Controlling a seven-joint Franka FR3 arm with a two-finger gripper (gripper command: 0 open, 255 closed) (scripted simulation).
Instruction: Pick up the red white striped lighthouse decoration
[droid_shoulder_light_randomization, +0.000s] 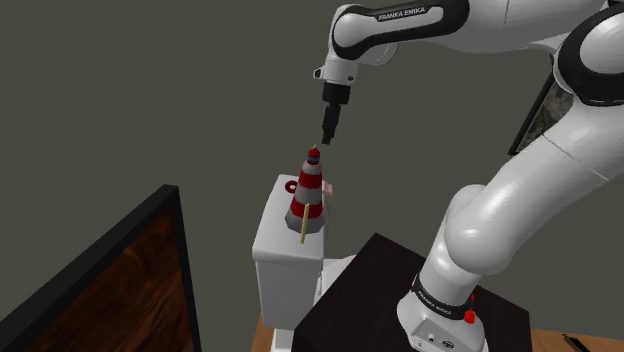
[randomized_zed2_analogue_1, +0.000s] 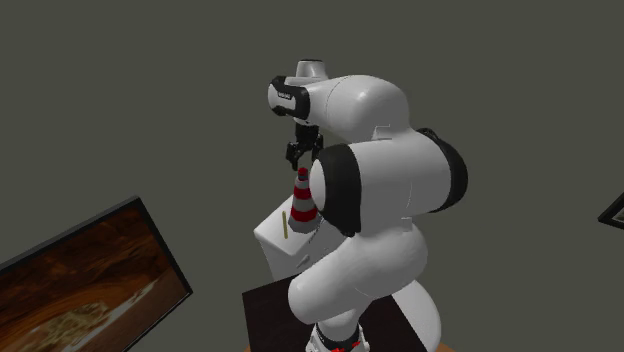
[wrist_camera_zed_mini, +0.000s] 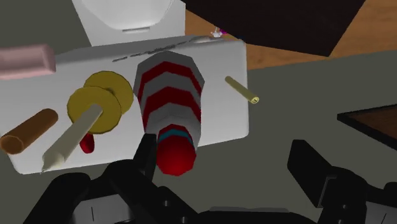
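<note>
The lighthouse decoration (droid_shoulder_light_randomization: 309, 190) is a cone with red and white stripes, a blue band and a red cap, standing upright on a white toilet tank lid (droid_shoulder_light_randomization: 275, 235). My gripper (droid_shoulder_light_randomization: 328, 130) hangs just above its tip, pointing down. In the wrist view the gripper (wrist_camera_zed_mini: 226, 162) is open, with its fingers wide apart. The lighthouse (wrist_camera_zed_mini: 170, 102) has its red cap close beside one finger (wrist_camera_zed_mini: 144, 153), and nothing is held. From the second exterior view the lighthouse (randomized_zed2_analogue_1: 302, 197) stands under the gripper (randomized_zed2_analogue_1: 297, 155), partly behind the arm.
Small items share the tank lid (wrist_camera_zed_mini: 222, 121): a thin yellow stick (wrist_camera_zed_mini: 242, 91), yellow discs with a pale stick (wrist_camera_zed_mini: 102, 105), a brown cylinder (wrist_camera_zed_mini: 28, 130) and a pink bar (wrist_camera_zed_mini: 25, 60). A dark-framed picture (droid_shoulder_light_randomization: 110, 280) sits lower left. The black stand (droid_shoulder_light_randomization: 370, 290) is beside the tank.
</note>
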